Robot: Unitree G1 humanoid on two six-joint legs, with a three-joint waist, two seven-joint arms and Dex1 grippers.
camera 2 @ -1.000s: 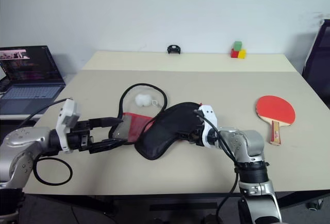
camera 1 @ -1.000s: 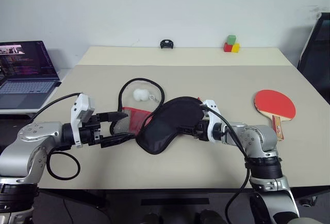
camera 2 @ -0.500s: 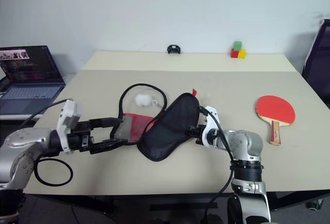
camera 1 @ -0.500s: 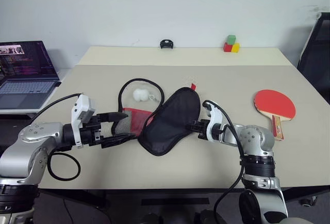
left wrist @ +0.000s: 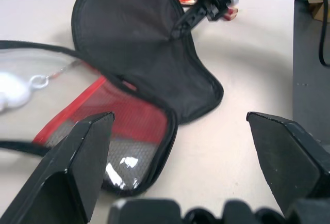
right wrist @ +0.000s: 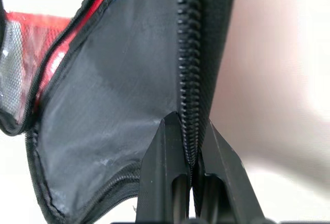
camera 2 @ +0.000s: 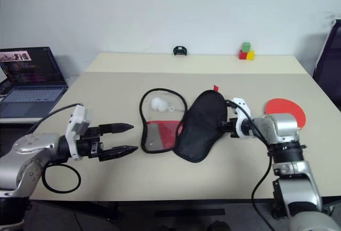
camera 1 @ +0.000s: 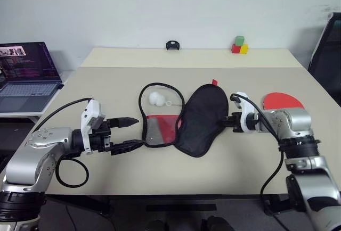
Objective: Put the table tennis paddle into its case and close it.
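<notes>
wall: plain white, nothing on it | table (camera 1: 256, 76): beige top, second matching one butted up behind it | left side: open laptop (camera 1: 26, 74) on a lower surface, screen lit | far edge: red, green and yellow blocks (camera 1: 238, 46), small black gadget (camera 1: 171, 45) | right: black chair (camera 1: 327, 50) poking in

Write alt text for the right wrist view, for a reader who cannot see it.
The right gripper has its two black fingers shut on the zipper edge of the case, seen close up. The black lining of the opened case spreads away from the fingers, with its red side beyond, on the pale table.
</notes>
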